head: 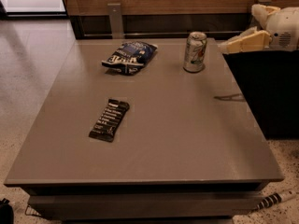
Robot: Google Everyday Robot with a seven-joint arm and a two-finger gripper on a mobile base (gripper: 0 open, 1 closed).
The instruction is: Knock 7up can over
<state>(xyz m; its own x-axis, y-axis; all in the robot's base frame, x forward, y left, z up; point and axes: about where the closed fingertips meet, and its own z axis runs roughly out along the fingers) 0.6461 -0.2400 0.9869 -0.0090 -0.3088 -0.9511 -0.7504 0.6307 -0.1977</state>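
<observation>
One can (195, 52), one blue crisp bag (129, 57) and one dark snack bar (109, 119) sit on one grey table (187, 139). The bag lies flat (its contents hidden). The can stands upright near the far edge, right of the bag, long axis vertical, silver top up. The gripper (233, 44) hovers to its right, apart from it, pointing towards it; it is fully open.

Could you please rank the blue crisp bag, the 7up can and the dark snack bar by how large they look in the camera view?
1. The blue crisp bag, largest.
2. The dark snack bar and the 7up can look alike; the bar lies nearer the camera, so unranked.
The gripper hovers right of the can.
</observation>
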